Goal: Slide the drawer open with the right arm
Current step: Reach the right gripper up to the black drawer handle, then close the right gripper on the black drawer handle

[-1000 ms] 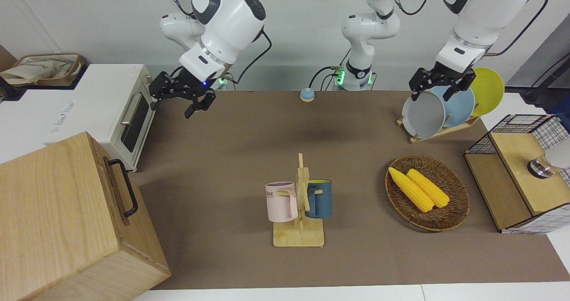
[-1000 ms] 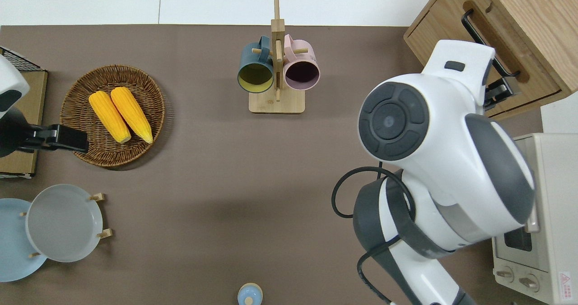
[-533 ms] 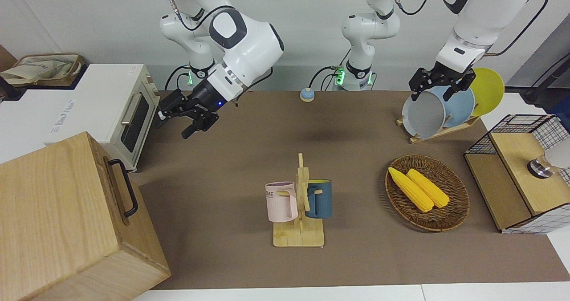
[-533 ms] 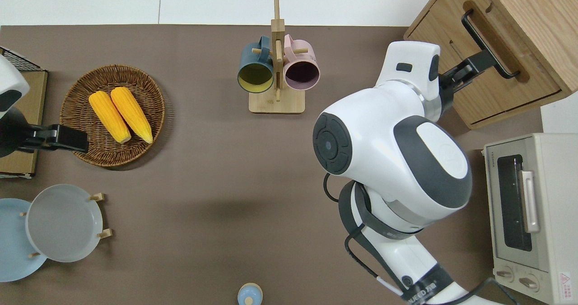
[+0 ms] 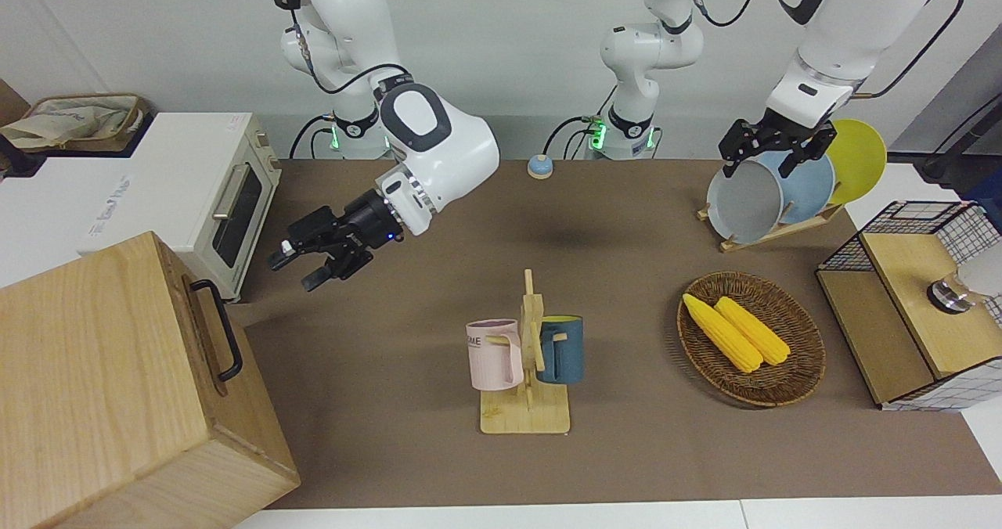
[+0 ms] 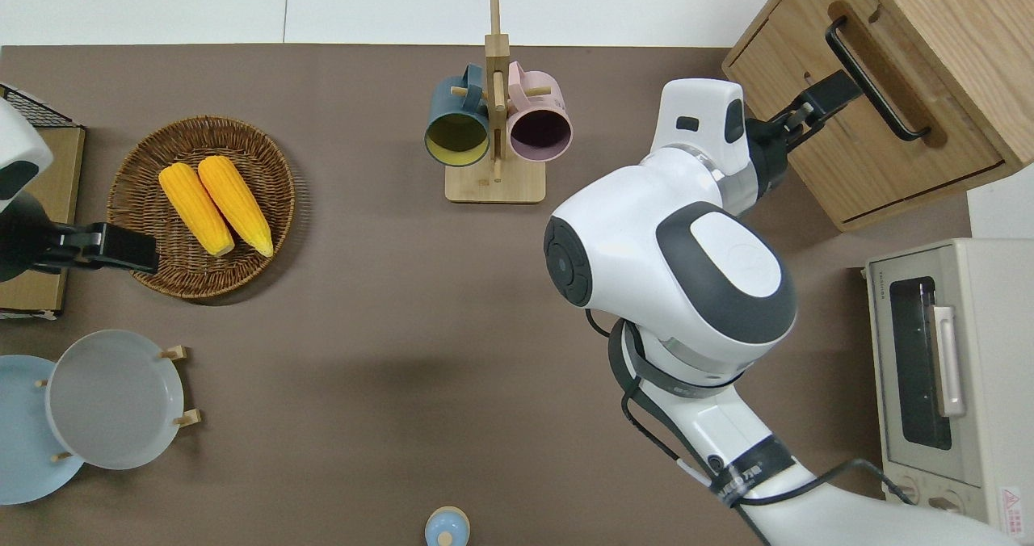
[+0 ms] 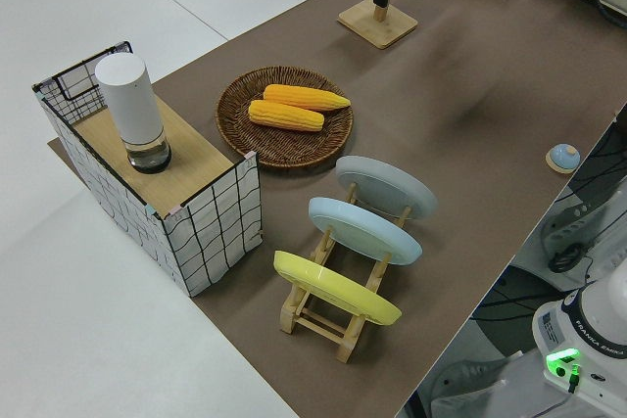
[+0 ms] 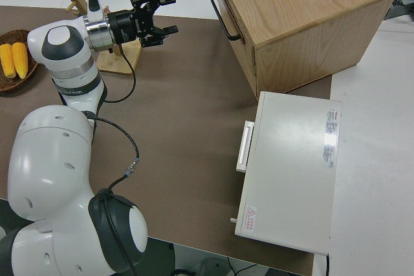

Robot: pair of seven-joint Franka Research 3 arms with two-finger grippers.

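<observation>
Front view. Right tool [image 5: 296, 265]: fingers apart, nothing between them, pointed toward the wooden cabinet [image 5: 117, 380]. Drawer [image 5: 215, 333]: shut, in the cabinet's front face at the right arm's end of the desk [image 5: 407, 294]; its black handle [image 5: 219, 327] is near the tool and apart from it. Toaster oven [image 5: 196, 196]: beside the cabinet and nearer to the robots. Mug stand [image 5: 526, 372] with a pink and a blue mug: toward the middle of the desk from the tool. Left tool [image 5: 771, 149]: parked, fingers apart.

Overhead view. Right tool [image 6: 812, 103]: over the cabinet's front edge, fingertips close to the drawer handle [image 6: 876, 77], with a gap between them. Drawer [image 6: 868, 122]: flush with the cabinet front. Basket [image 6: 202, 207] holding two cobs of corn: well apart from the tool, toward the left arm's end.

Left side view. Plate rack [image 7: 343, 271] with yellow, blue and grey plates; wire-mesh cabinet [image 7: 157, 183] carrying a white cylinder. The right tool shows only at the top edge and its state cannot be told here.

Right side view. Right tool [image 8: 167, 13]: fingers spread, level with the handle [image 8: 223, 12] and short of it. Drawer: shut.
</observation>
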